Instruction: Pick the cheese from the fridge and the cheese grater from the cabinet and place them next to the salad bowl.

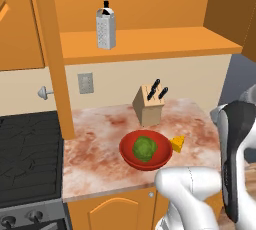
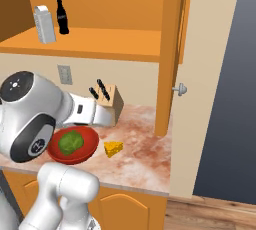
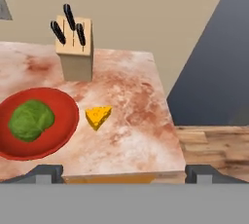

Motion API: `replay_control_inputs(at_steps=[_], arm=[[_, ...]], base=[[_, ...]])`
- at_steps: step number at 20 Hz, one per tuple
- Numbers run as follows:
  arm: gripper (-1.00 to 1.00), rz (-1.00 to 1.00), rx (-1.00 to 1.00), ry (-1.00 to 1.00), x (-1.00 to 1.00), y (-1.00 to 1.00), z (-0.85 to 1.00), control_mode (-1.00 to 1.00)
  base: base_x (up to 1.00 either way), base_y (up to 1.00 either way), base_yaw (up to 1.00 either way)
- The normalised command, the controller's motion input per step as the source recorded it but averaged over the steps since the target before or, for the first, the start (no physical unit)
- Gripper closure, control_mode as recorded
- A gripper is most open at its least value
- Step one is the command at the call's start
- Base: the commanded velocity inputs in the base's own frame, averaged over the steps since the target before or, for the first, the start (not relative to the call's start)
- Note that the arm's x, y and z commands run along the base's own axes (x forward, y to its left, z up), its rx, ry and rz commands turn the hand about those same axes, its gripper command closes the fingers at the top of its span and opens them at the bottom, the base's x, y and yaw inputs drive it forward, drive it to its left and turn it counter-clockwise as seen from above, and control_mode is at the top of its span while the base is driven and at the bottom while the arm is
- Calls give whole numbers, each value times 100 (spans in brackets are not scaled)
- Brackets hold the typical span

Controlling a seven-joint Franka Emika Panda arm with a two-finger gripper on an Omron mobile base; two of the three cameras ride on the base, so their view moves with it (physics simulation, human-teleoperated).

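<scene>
The cheese (image 1: 177, 143) is already down on the marbled counter (image 1: 100, 139), just beside the salad bowl (image 1: 145, 149), at the bowl's right rim in the left base view. So by the look of things, half the job is done, and the cheese grater (image 1: 106, 27) is what remains.

The grater stands upright on the shelf of the open cabinet (image 1: 150, 44), top centre of the left base view, silver-grey handle on top, long axis vertical. From the right base view it sits at upper left, with a dark cola bottle (image 2: 61, 17) near it on the same shelf.

The gripper (image 3: 124, 174) looks down over the counter from the near edge. In the hand view its two dark fingertips (image 3: 46, 173) rise at the far left and far right of the bottom edge, so the jaws stand wide apart with nothing between them. The grater lies well above what this camera is aimed at, so the coming move likely calls for a climb and a tilt up to the shelf.

As for containers, the red bowl holds a green lettuce ball (image 3: 31, 120), and the knife block (image 3: 74, 47) behind it holds its dark-handled knives. On the grab itself, that bottle is close enough to be worth watching.
</scene>
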Motion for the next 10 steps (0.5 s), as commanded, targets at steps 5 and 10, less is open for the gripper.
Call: replay_control_inputs(at_steps=[5, 10], arm=[[-100, -4, 0, -9, -44, 51, 36, -100], [-100, 0, 0, -8, -35, 56, 45, -100]], base=[[0, 0, 0], [0, 0, 0]])
